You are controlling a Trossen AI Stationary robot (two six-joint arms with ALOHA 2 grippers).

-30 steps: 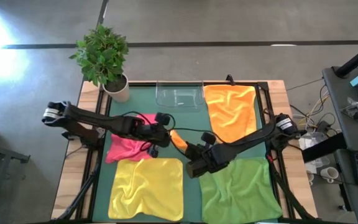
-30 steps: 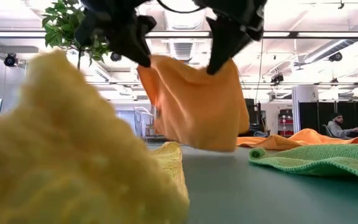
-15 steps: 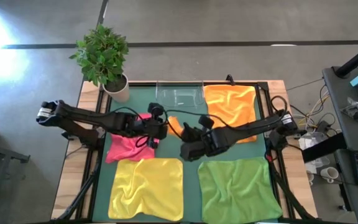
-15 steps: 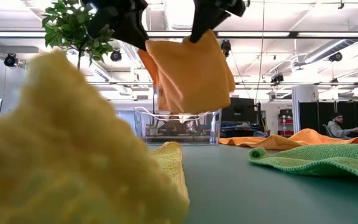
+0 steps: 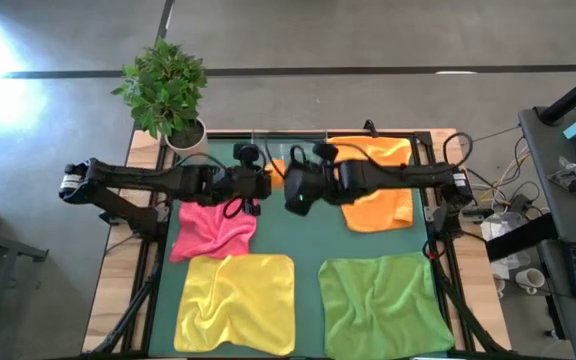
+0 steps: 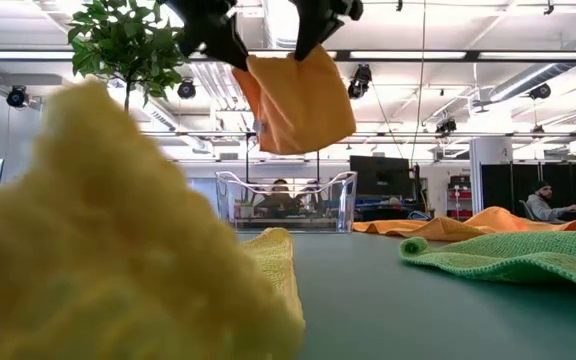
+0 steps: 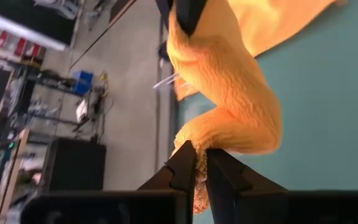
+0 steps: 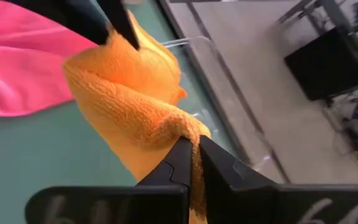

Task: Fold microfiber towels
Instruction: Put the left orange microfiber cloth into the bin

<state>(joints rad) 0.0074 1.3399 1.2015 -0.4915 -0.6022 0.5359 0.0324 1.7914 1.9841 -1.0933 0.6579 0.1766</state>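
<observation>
Low view: folded orange towel [image 6: 298,100] hung well above the table, long axis running left to right between its two top corners, free edge pointing down. Left gripper [image 5: 258,183] pinched one top corner, right gripper [image 5: 293,190] the other, both clamped. Towel sat near the clear tray [image 6: 286,203], at the table's far middle.
</observation>
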